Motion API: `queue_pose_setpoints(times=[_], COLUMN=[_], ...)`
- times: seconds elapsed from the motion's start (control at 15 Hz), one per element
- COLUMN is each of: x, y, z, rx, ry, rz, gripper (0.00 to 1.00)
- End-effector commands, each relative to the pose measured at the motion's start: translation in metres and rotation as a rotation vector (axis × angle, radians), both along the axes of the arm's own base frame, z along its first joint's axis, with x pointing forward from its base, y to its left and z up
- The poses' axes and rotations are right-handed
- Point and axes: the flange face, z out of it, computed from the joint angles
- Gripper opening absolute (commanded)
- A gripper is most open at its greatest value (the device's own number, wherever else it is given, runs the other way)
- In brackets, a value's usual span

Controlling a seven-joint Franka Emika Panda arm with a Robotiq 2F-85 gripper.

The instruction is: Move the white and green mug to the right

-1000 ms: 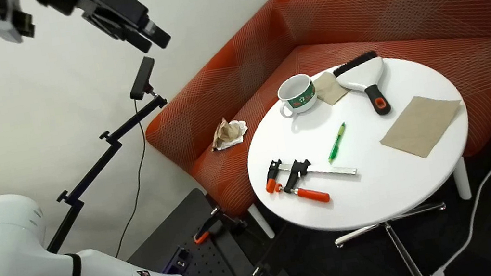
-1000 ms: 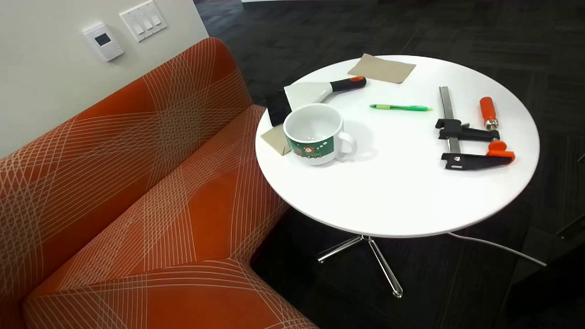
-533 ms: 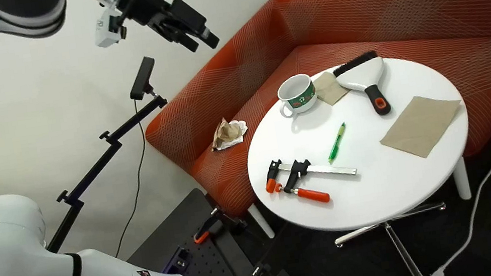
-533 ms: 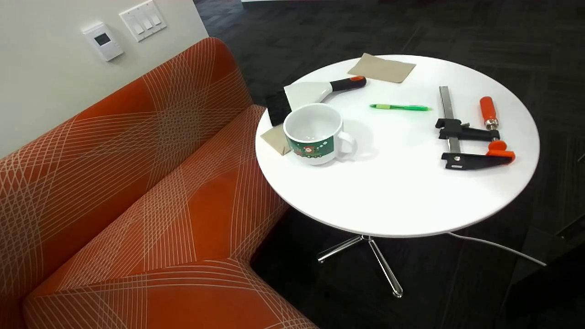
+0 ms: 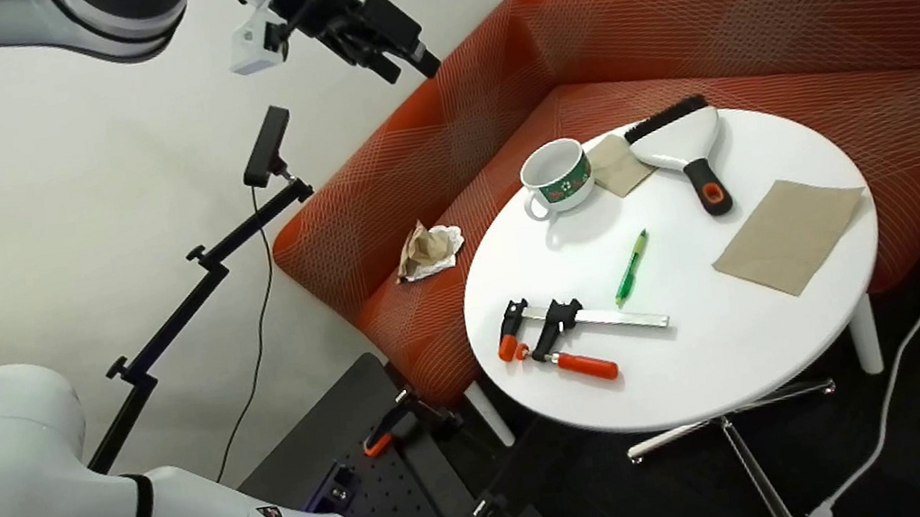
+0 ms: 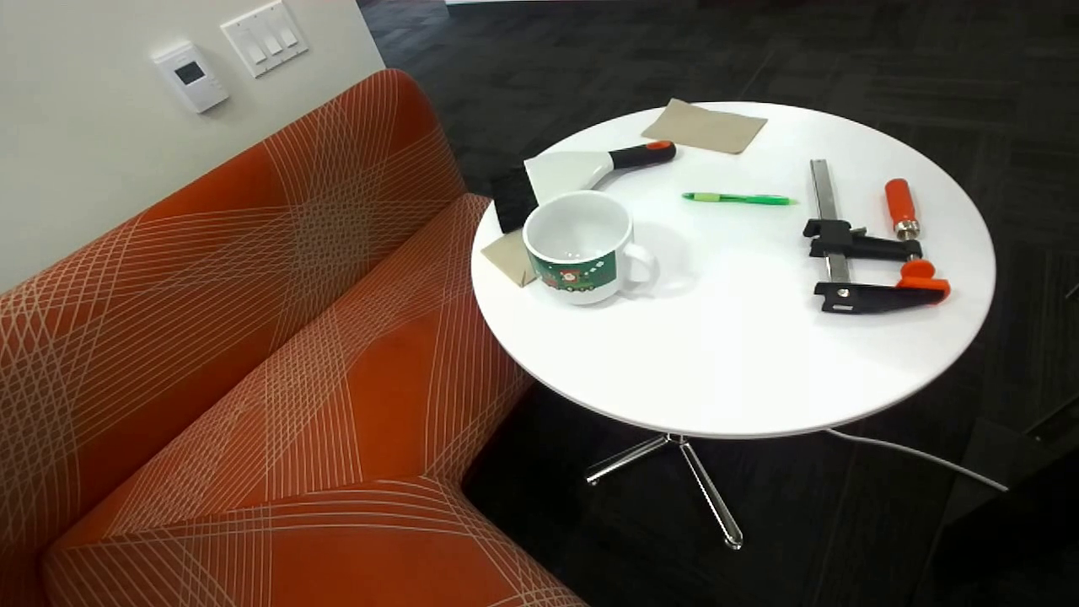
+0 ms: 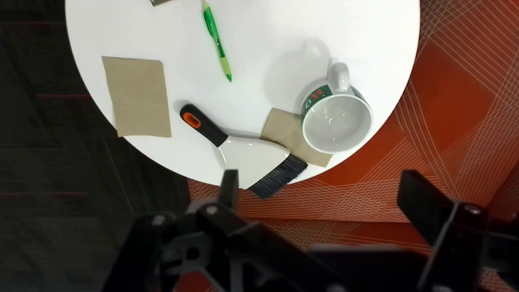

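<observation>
The white and green mug (image 5: 561, 189) stands upright on the round white table (image 5: 712, 358), near the table's edge. It is white with a green patterned band and a white inside, and looks empty. It shows in both exterior views (image 6: 582, 282) and in the wrist view (image 7: 337, 123), where its handle points up. My gripper (image 5: 412, 71) hangs in the air, well above the table and up-left of the mug in that exterior view. In the wrist view the gripper (image 7: 320, 175) has its fingers wide apart with nothing between them. It is out of sight in an exterior view.
A white brush (image 5: 680, 143) with black bristles and a small brown napkin (image 6: 508, 257) lie beside the mug. A green pen (image 5: 631, 267), a bar clamp (image 5: 566, 325) and a larger brown napkin (image 5: 789, 235) lie further off. An orange couch (image 5: 486, 127) borders the table.
My gripper has come into fuller view and moved right and slightly down in an exterior view, closer to the mug. The mug and the table items have not moved.
</observation>
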Motion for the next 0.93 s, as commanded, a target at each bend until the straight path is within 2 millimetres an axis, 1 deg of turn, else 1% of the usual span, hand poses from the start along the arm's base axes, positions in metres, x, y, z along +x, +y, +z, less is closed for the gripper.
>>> queue_pose_setpoints(times=[0.0,0.07,0.2,0.33,0.53,0.87], x=[0.000,0.000,0.013,0.026,0.048,0.086], y=[0.000,0.000,0.000,0.004,0.010,0.017], z=[0.001,0.001,-0.005,-0.015,-0.040,-0.097], rx=[0.000,0.000,0.030,0.021,0.025,0.014], ry=[0.001,0.000,-0.001,0.002,0.024,0.085], rz=[0.000,0.000,-0.015,-0.019,-0.020,-0.075], gripper=[1.00,1.00,1.00,1.00,1.00,1.00])
